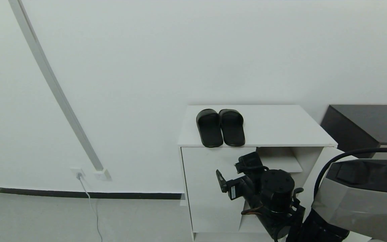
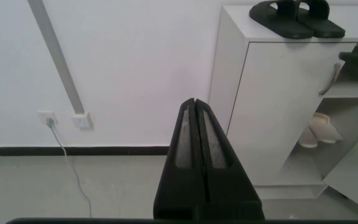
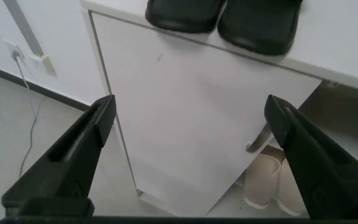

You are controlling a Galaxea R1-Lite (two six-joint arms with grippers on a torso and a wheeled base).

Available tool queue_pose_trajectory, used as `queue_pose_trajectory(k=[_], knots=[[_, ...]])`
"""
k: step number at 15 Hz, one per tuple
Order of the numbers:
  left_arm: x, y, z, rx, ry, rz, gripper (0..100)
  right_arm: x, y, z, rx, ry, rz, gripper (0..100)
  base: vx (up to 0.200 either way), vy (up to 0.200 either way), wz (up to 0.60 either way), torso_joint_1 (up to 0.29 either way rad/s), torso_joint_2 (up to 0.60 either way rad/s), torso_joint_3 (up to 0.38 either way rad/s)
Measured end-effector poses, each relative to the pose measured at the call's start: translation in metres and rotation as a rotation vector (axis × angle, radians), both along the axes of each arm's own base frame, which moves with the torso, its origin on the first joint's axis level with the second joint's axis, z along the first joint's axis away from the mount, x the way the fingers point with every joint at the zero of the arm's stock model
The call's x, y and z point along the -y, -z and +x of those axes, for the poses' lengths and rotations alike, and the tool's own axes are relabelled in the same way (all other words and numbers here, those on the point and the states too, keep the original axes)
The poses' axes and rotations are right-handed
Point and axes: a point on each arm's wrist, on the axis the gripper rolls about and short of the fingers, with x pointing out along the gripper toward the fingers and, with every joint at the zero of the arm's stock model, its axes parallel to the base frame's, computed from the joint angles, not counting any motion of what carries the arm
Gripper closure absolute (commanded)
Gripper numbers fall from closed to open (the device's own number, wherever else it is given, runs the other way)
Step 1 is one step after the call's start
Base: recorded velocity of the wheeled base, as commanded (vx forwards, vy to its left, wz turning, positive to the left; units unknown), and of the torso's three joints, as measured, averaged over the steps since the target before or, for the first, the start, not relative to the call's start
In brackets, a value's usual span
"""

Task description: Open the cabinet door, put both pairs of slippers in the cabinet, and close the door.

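A pair of black slippers (image 1: 220, 127) (image 2: 297, 11) (image 3: 219, 15) lies on top of the white cabinet (image 1: 281, 124), near its front left edge. The cabinet's left door (image 1: 210, 188) (image 3: 179, 143) is closed; the right side stands open, showing shelves. A pair of white slippers (image 2: 322, 127) (image 3: 269, 180) sits on a lower shelf inside. My right gripper (image 1: 233, 171) (image 3: 191, 109) is open wide, in front of the closed left door just below the black slippers. My left gripper (image 2: 194, 106) is shut and empty, off to the cabinet's left.
A dark grey unit (image 1: 364, 124) stands right of the cabinet. On the wall to the left are a socket with a trailing cable (image 1: 79, 174) and a slanted cable duct (image 1: 52, 84). Bare floor lies left of the cabinet.
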Motion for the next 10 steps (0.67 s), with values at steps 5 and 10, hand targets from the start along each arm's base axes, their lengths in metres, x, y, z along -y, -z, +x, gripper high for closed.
queue_pose_trajectory(k=[5, 10], knots=[[0.0, 0.0, 0.0, 0.0, 0.0, 0.0, 100, -0.0012, 0.0042, 0.0014, 0.051, -0.001, -0.033, 0, 0.0, 0.0, 0.0, 0.105, -0.21, -0.112], [0.0, 0.0, 0.0, 0.0, -0.001, 0.0, 100, -0.0076, 0.0043, 0.0097, 0.043, -0.015, -0.085, 0, 0.0, 0.0, 0.0, 0.0, 0.0, 0.0]])
